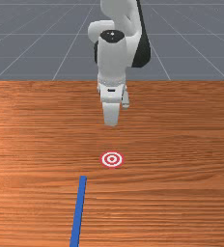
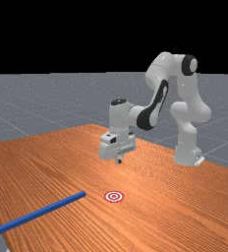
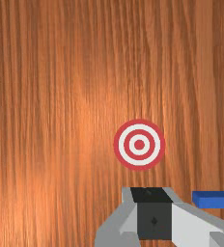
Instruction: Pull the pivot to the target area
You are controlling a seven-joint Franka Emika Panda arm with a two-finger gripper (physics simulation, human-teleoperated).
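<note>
The long, straight, square-edged blue bar [image 1: 78,212], which I take for the pivot, lies at the front view's near left, its far end just short of the round red-and-white target [image 1: 112,159]. My white 2-finger gripper [image 2: 119,161] hangs farther back above the orange-brown wooden table [image 1: 181,144], fingertips together. I'd part them, straddle the bar squarely, get low, clamp, then drag slowly far and right, lest it swing.

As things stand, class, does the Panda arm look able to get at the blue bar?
Probably yes, at least at the end nearer the target: the gripper hangs above the table, with nothing standing between it and the blue bar.
</note>
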